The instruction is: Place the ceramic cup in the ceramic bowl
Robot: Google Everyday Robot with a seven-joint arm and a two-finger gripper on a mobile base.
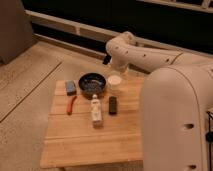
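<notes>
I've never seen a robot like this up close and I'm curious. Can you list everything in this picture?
table: one, light wood, centre
ceramic bowl: one, near black, far part of the table
ceramic cup: one, cream-white, beside the bowl, on the table
blue block: one, blue, other side of the bowl
red tool: one, red-orange, nearer than the blue block
bottle: one, white, nearer than the bowl
black block: one, black, beside the bottle
robot arm: one, white, reaching over the table
gripper: one, directly over the cup
</notes>
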